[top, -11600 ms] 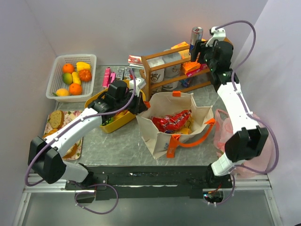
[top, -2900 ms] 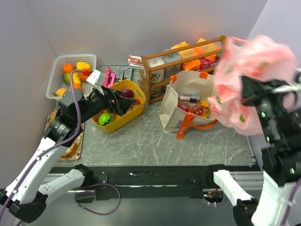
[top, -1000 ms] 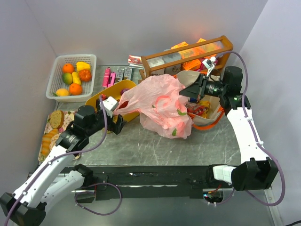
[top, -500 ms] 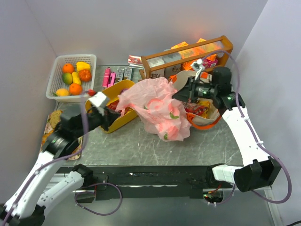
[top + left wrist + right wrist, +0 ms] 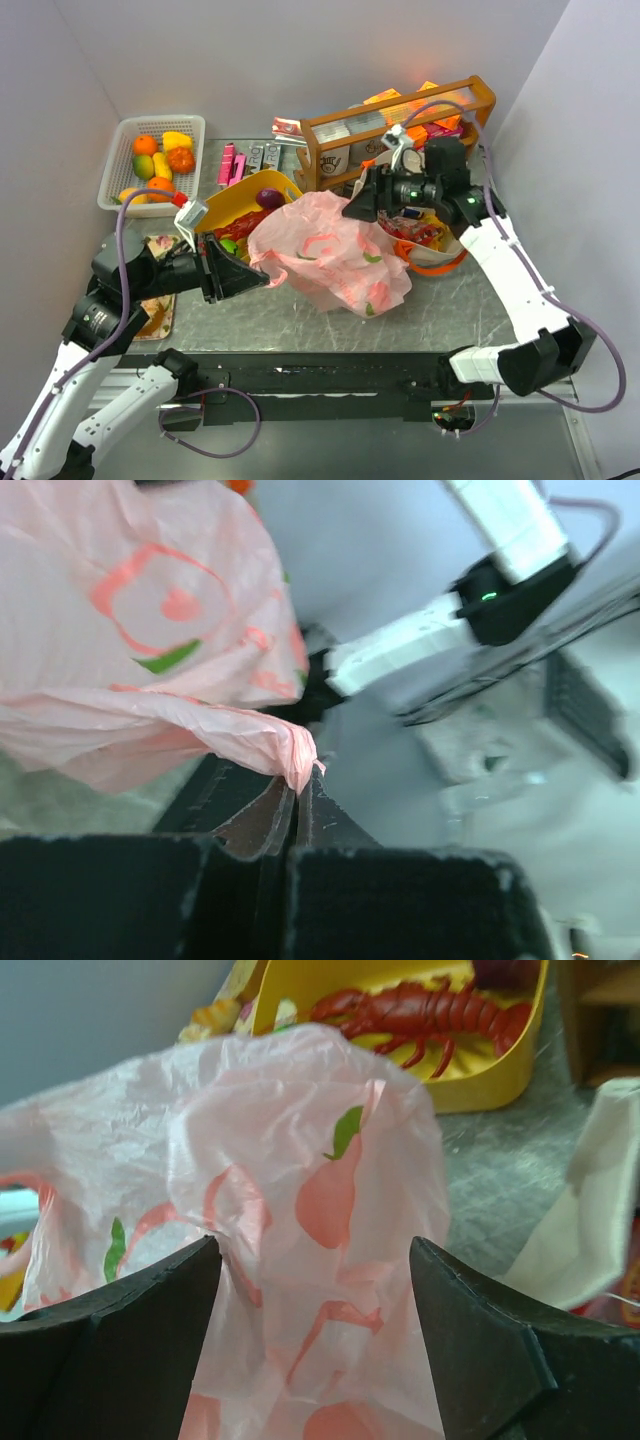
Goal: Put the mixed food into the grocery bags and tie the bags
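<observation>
Bag [image 5: 335,258] thin pink plastic, crumpled, translucent, w/ fruit prints.

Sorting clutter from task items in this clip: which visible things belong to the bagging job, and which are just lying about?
Job: pink plastic bag, canvas tote.
Lying about: red lobster, yellow tub, wooden rack, mesh basket.

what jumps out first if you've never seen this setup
The thin pink plastic bag with fruit prints, puffed up across the middle of the table. The left gripper pinches one twisted corner of it, while the right gripper sits open against its other side. Behind the bag, a red lobster lies in the yellow tub.
</observation>
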{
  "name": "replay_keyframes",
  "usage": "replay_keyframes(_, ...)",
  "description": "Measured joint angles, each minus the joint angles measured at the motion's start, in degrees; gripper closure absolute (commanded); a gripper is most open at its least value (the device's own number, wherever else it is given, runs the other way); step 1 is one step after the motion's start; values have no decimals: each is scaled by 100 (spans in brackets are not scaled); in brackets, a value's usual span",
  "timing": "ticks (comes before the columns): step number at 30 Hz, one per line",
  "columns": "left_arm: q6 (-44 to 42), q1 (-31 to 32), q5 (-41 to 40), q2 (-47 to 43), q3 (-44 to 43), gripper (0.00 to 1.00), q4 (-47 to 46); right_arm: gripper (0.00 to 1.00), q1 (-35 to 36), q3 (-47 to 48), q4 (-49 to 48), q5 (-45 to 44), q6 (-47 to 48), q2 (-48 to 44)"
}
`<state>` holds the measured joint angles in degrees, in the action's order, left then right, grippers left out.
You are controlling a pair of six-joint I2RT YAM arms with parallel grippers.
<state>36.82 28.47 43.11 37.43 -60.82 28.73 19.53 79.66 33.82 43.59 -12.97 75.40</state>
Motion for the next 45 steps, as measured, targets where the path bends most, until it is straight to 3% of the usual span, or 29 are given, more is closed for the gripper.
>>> replay_keyframes(7,1915,2,573,-184,284,99,-1554,14,0,487,254,-1399,0,-1012)
replay_keyframes(13,2422,0,662,-13,-638,99,-1932,20,0,813,308,-1932,-28,-2138)
replay_keyframes(15,2496,0,658,13,-964,99,-2028,23,0,879,278,-1862,-74,-2435)
replay_keyframes(18,2603,2,647,13,-1252,99,-2208,38,0,874,238,-1628,-129,-2706)
replay_keyframes(21,2741,2,570,-4,-1279,99,-2302,45,-2,682,7,-1054,-299,-2924)
replay_keyframes(25,2756,2,343,-28,-1180,99,-2295,47,0,186,-479,-269,-691,-3187)
replay_keyframes(31,2452,2,-186,-151,-181,99,-2140,49,162,-636,-1036,229,-1086,-3270)
replay_keyframes(38,2236,2,-446,404,1342,99,-2374,47,1287,-1069,-1311,-146,-1139,-2881)
replay_keyframes(45,1950,0,-684,1034,1893,99,-2616,43,3327,-1648,-1558,-1641,-914,-2337)
